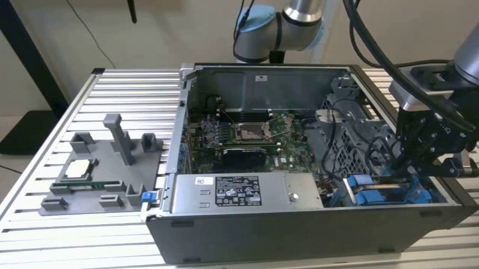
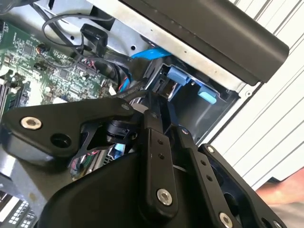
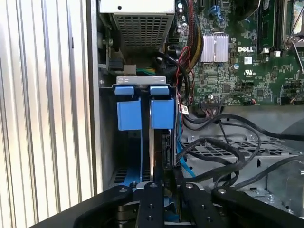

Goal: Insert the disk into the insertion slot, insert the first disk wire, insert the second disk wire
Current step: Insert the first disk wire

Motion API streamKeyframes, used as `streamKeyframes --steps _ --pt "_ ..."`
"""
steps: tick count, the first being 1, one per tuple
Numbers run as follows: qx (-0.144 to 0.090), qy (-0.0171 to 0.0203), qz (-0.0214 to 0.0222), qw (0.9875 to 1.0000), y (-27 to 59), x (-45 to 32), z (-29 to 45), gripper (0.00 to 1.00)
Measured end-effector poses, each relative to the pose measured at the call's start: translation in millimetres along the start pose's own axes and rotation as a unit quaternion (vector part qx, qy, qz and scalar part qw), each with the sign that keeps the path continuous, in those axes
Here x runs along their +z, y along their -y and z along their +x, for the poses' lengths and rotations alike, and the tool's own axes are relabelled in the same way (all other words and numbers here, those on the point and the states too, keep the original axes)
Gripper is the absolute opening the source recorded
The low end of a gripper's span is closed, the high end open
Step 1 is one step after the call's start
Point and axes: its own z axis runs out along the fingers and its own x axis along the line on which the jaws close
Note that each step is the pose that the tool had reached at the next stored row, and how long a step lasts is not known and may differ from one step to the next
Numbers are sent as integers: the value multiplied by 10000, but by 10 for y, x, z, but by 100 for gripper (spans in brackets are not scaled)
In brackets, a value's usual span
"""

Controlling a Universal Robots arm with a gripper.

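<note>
Open dark-grey metal computer case [image 1: 299, 235] sits on the slatted aluminium bench [image 1: 90, 241]. The black gripper [image 1: 408, 168] hangs over the drive bay at the exterior view's right end of the case. Its fingers [image 3: 153, 183] are drawn narrow, nearly together; whether they pinch anything can't be told. The disk [image 3: 164, 114], with only its bright blue plastic carrier frame clear, stands on edge in the bay, just beyond the fingertips. It looks seated, so the slot step is probably about finished. Loose black cables [image 3: 223, 142] lie beside the bay, and the wire steps look undone. Any further move calls for staying square to the bay and clear of those cables.
</note>
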Motion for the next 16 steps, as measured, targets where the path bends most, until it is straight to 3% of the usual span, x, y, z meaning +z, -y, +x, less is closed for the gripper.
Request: streamKeyframes --steps 16 --pt "0 40 -2 10000 12 65 -42 0"
